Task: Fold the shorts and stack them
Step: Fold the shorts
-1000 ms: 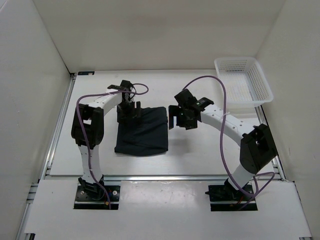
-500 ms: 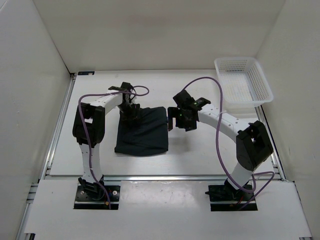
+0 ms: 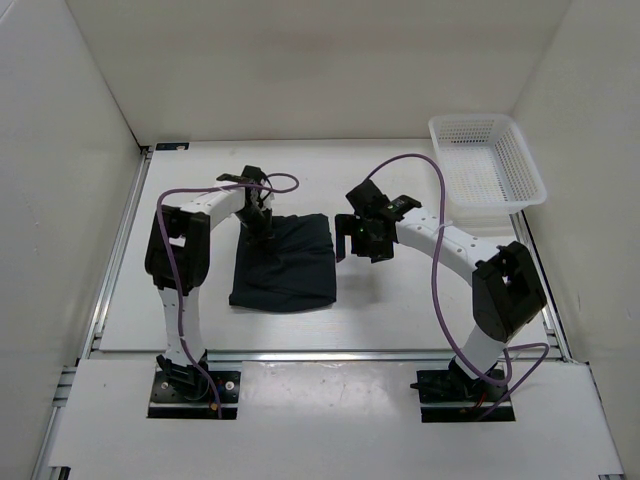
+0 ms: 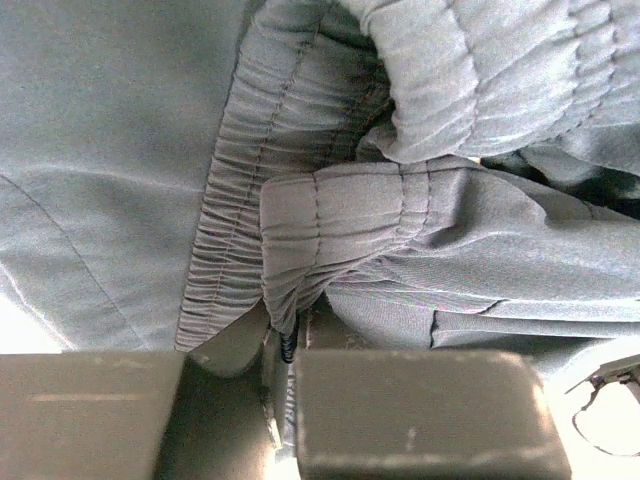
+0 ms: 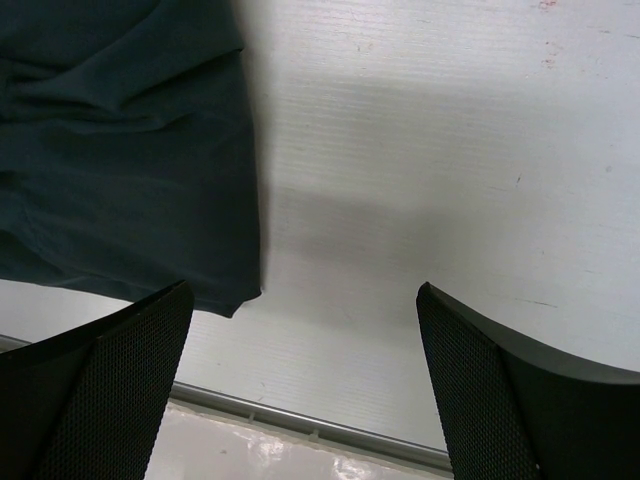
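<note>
– While the top camera looks down on both arms, where do the shorts (image 3: 288,265) lie?

– On the table (image 3: 400,300), left of its middle, folded into a dark, roughly square bundle. They lie flat, between the two arms and nearer the left one.

– And the left end effector (image 3: 262,224)?

– It is down on the far left corner of the bundle. In its own wrist view the cloth fills nearly the whole picture, looking pale grey, and the gathered elastic waistband (image 4: 300,110) is bunched up in folds. One fold of that waistband runs down into the narrow gap between the two fingers, which are pressed together on it, so the end effector is pinching the shorts by the waistband.

– What about the right end effector (image 3: 352,236)?

– It hangs just beside the right edge of the shorts, not touching them as far as I can see. Its wrist camera shows the fingers (image 5: 110,390) spread wide with mostly bare table between them, and the shorts' edge and one corner in the upper left of the picture.

– Anything else on the table?

– A white mesh basket (image 3: 487,165) at the far right corner, well apart from the shorts and from both end effectors.
</note>
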### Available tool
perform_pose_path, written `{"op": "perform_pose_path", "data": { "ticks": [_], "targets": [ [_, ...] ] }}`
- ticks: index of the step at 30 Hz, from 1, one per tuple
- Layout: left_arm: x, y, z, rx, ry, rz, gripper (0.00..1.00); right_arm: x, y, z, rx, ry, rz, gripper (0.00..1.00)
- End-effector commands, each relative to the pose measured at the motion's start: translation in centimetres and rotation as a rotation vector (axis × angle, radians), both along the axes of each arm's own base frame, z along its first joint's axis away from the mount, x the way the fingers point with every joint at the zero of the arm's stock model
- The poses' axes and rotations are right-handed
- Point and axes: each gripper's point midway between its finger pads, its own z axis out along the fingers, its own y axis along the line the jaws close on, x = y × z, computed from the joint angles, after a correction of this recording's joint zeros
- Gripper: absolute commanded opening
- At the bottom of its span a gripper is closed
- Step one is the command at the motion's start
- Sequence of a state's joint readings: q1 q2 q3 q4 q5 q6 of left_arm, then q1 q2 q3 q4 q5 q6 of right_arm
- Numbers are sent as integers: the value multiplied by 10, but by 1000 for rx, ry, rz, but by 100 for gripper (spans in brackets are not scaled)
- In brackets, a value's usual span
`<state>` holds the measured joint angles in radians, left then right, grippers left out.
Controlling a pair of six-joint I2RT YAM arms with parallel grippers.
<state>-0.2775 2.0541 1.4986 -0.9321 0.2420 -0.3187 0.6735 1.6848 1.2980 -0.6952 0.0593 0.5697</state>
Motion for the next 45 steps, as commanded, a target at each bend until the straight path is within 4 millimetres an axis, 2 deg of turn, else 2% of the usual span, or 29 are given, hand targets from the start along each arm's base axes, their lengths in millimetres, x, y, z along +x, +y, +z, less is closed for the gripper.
{"op": "perform_pose_path", "data": {
  "ticks": [1,4,5,6,9,11,16,20,26,28,29,31,33,35,36,38,42,43,45],
  "targets": [
    [5,7,22,15,-68,15,10,7,3,1,31,-8,-4,96],
    [8,15,31,60,-101,50,13,5,5,-3,34,8,2,98],
    [11,18,38,76,-126,66,32,5,5,-3,34,8,2,98],
    [7,25,38,112,-125,81,45,5,5,-3,34,8,2,98],
    [-1,31,47,105,-133,112,95,5,5,-3,34,8,2,98],
    [-5,32,57,73,-146,121,99,5,5,-3,34,8,2,99],
    [-26,34,54,-35,-91,135,99,5,5,-5,34,8,2,99],
    [-42,27,35,-78,-19,111,87,5,5,-5,34,8,2,99],
    [-52,17,20,-143,34,93,81,4,2,-5,28,3,-2,99],
    [-56,17,15,-139,51,94,75,4,2,-5,28,3,-2,99],
    [-54,20,15,-139,51,103,65,4,2,-5,28,3,-2,99],
    [-54,20,15,-139,51,103,54,2,0,-8,22,10,-2,99],
    [-52,21,22,-137,27,111,38,2,0,-8,22,11,-2,99],
    [-44,19,37,-150,-21,116,30,2,0,-8,22,11,-2,99],
    [-47,19,37,-147,-8,117,26,2,0,-8,22,11,-2,99],
    [-44,20,46,-144,-34,117,11,0,5,-10,41,27,9,99],
    [-40,22,65,-138,-75,128,10,3,23,-10,142,65,50,100],
    [-39,23,67,-132,-88,129,10,5,30,-4,175,59,63,100],
    [-35,24,84,-133,-134,138,10,9,37,-12,211,79,74,100]
  ]
}}
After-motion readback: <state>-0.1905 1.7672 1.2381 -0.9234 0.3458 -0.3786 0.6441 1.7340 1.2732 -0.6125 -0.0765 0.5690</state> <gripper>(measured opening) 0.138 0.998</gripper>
